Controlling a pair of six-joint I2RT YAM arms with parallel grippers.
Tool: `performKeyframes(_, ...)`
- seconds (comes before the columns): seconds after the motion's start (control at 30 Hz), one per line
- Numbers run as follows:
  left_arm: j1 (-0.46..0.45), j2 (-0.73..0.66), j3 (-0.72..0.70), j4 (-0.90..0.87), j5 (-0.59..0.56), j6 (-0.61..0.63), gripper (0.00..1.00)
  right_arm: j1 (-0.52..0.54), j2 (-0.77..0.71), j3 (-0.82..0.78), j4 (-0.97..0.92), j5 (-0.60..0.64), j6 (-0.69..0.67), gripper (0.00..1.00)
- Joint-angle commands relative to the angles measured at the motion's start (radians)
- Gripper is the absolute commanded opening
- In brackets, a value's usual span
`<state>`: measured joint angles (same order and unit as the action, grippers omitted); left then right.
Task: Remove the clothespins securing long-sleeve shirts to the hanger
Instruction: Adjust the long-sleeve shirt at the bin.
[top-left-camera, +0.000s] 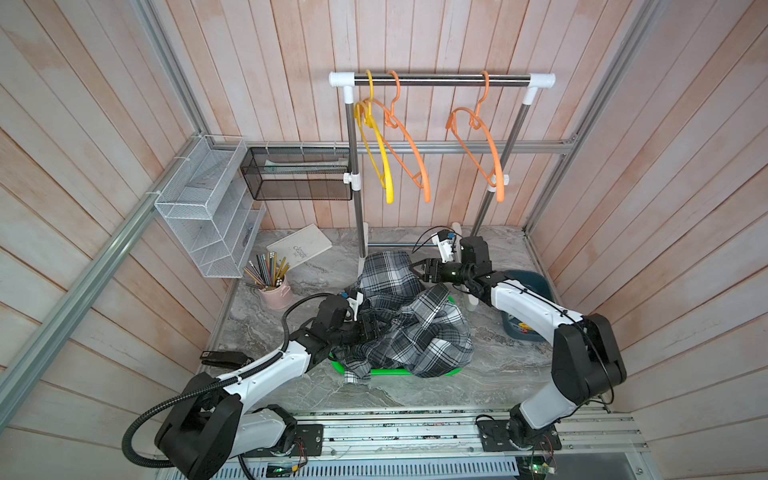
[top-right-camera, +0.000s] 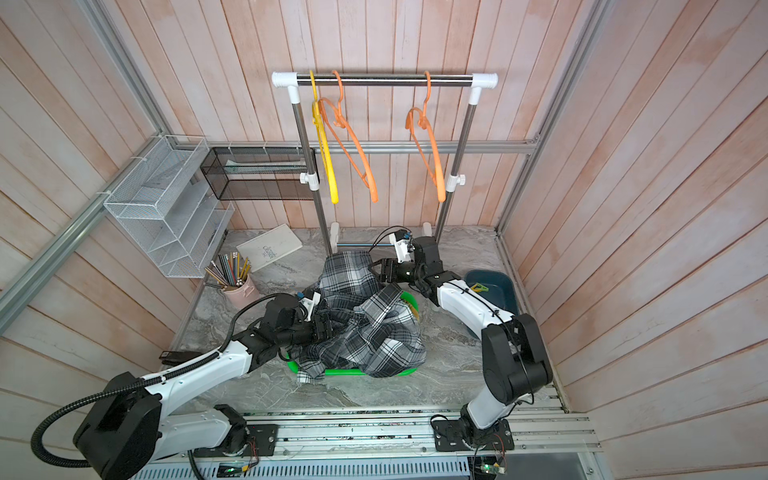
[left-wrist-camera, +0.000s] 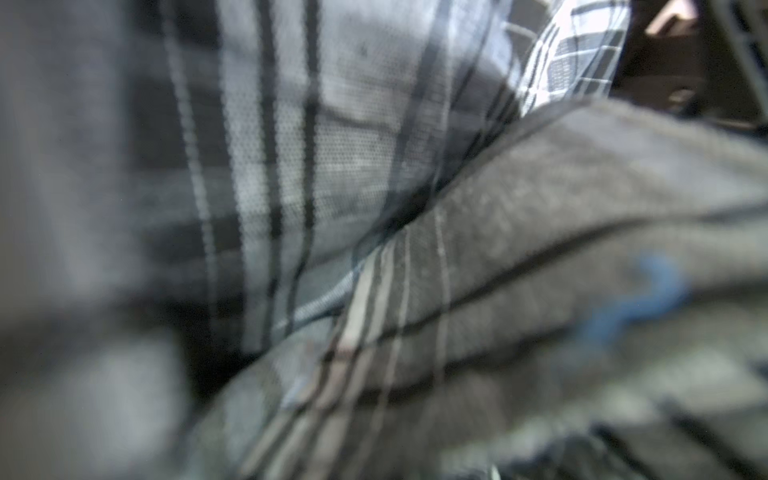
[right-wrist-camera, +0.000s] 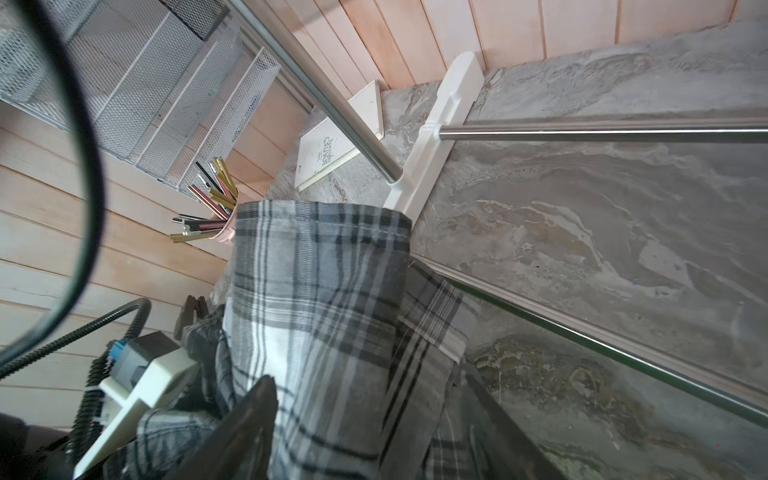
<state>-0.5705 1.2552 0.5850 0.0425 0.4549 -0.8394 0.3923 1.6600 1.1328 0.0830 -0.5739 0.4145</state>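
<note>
– While the right jaws stand parted astride a raised fold of grey plaid shirt (right-wrist-camera: 316, 291), what could go wrong?

– A snag. The cloth hangs between them unpinched. If that arm draws off sideways, one finger could hook the fold and haul the shirt out of the green tray (top-left-camera: 374, 371) toward the far edge of the surface (top-left-camera: 498, 365). The rack's white foot (right-wrist-camera: 436, 137) stands there, just beside the hem.

– And the left jaws?

– They are buried in the heaped shirt at the tray's left side. That wrist view is a blur of plaid, so I cannot tell whether they are closed on cloth or free of it. A lift from there could drag the whole heap, and the tray with it.

– Where are the clothespins?

– None shows on the cloth or between either pair of jaws. Several clothespins lie in the blue bin (top-right-camera: 498, 276) at the right edge of the surface, well apart from both. The three hangers (top-left-camera: 409, 149) on the rail (top-left-camera: 440, 79) hang bare. Any pin hidden in the folds could be missed, or knocked loose.
</note>
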Motion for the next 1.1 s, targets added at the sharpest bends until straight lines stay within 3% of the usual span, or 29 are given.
performKeyframes(0.0,-0.003,0.050,-0.036,-0.043,-0.033,0.000,0.85,0.006,0.055,0.060,0.084,-0.051,-0.025,0.71)
performKeyframes(0.3,-0.005,0.098,-0.044,-0.006,-0.015,-0.005,0.85,0.013,0.143,0.081,0.320,-0.229,0.082,0.69)
performKeyframes(0.47,-0.004,0.098,-0.039,-0.004,-0.015,-0.005,0.85,0.030,0.155,0.077,0.402,-0.325,0.131,0.34)
performKeyframes(0.67,-0.005,0.105,-0.042,0.015,-0.007,-0.011,0.85,0.042,0.128,0.058,0.374,-0.346,0.117,0.00)
performKeyframes(0.8,-0.003,0.087,-0.035,0.040,-0.012,-0.020,0.85,0.063,0.060,0.034,0.285,-0.319,0.055,0.00)
performKeyframes(0.97,0.003,0.084,-0.003,0.054,-0.022,-0.023,0.85,0.132,-0.050,0.004,0.062,-0.187,-0.079,0.00)
performKeyframes(1.07,0.007,0.091,0.007,0.071,-0.020,-0.028,0.85,0.168,-0.089,-0.055,0.030,-0.122,-0.075,0.00)
